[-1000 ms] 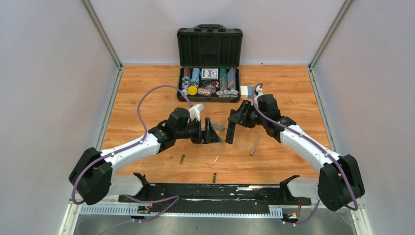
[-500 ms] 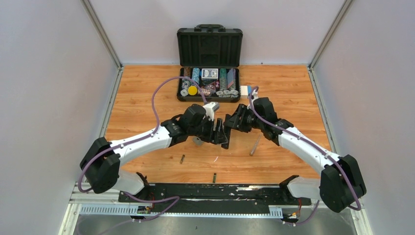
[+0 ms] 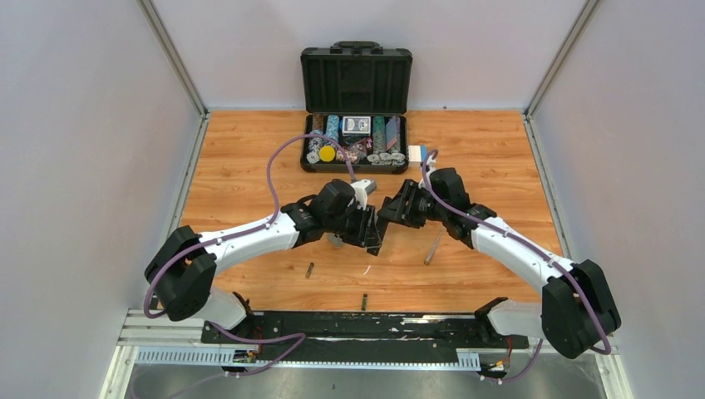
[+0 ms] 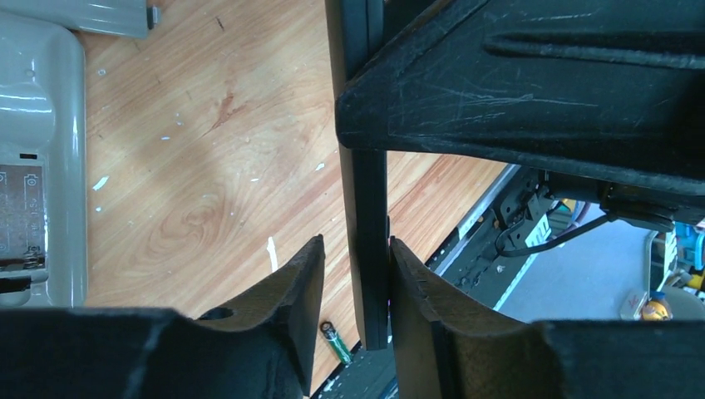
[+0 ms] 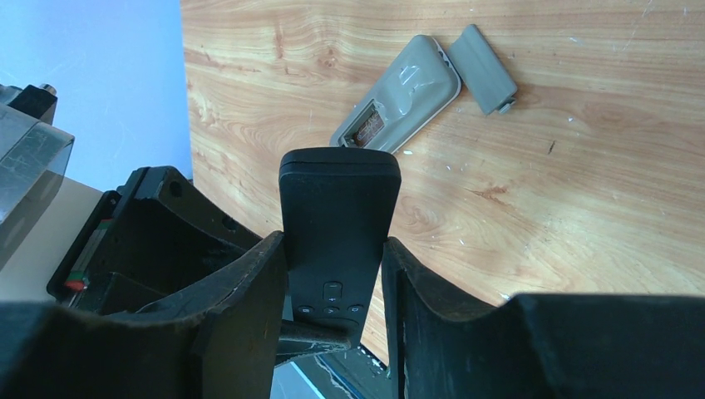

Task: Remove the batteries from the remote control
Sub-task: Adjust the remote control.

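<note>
1. While the right pincer (image 5: 335,249) pinches the black remote (image 5: 337,208) by its long edges, near the button end, the remote's plain end sticks out past the fingertips above the tabletop (image 3: 249,150).
2. From the top view both arms meet over the middle of the tabletop, the left pincer (image 3: 372,237) and the right one tip to tip.
3. Seen from the left wrist, the left pincer straddles the remote's thin edge. It is slightly spread, with a sliver of wood showing between one finger (image 4: 309,266) and the remote, while the other finger lies against it or just beside it.
4. Whether any cells sit inside the black remote cannot be told.
5. One battery (image 3: 308,270) lies loose on the wood, below the left forearm.
6. A second battery (image 3: 363,301) lies near the front edge, just beside the black rail; the left wrist view shows a greenish cell with a metallic end there.
7. A grey remote (image 5: 399,100) lies on the wood with its compartment open, and its grey cover (image 5: 489,79) lies just beside it.
8. At the back stands an open black case (image 3: 356,79) with poker chips and cards.
</note>
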Robot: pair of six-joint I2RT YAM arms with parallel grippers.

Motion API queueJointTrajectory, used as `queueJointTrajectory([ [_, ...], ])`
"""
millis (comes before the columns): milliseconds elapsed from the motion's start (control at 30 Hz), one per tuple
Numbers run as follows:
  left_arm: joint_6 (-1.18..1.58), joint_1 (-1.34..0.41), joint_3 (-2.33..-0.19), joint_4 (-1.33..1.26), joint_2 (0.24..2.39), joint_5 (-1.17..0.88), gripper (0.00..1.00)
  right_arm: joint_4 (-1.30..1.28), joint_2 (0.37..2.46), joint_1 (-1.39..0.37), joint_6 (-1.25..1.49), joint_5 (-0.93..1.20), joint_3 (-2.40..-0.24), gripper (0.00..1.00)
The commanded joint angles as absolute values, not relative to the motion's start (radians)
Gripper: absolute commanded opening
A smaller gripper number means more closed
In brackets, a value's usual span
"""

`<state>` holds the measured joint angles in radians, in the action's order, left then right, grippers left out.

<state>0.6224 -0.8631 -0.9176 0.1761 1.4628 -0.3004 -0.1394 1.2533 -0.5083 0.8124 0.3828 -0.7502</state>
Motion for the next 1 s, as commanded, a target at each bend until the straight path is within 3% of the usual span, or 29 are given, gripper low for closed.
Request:
queueJointTrajectory([
  [0, 0.592, -0.868, -0.929, 0.136, 1.452, -0.328, 0.39, -0.079, 1.258, -0.515, 0.834, 0.414, -0.755, 0.23],
  [133, 0.567, -0.869, -0.922, 0.143, 1.447, -0.345, 0.26, -0.077, 1.267, -0.515, 0.833, 0.417, -0.748, 0.27],
  [233, 0.540, -0.870, -0.920, 0.168, 1.443, -0.336, 0.07, -0.072, 1.266, -0.514, 0.837, 0.411, -0.736, 0.37],
  [500, 0.404, -0.902, -0.956, 0.339, 1.419, -0.123, 0.00, -0.100, 1.251, -0.509, 0.839, 0.409, -0.748, 0.65],
  [633, 0.337, -0.938, -0.967, 0.389, 1.387, 0.010, 0.00, -0.123, 1.257, -0.495, 0.868, 0.434, -0.766, 0.67],
  [967, 0.194, -1.059, -0.970, 0.417, 1.349, 0.319, 0.00, -0.209, 1.350, -0.484, 0.991, 0.544, -0.834, 0.59],
])
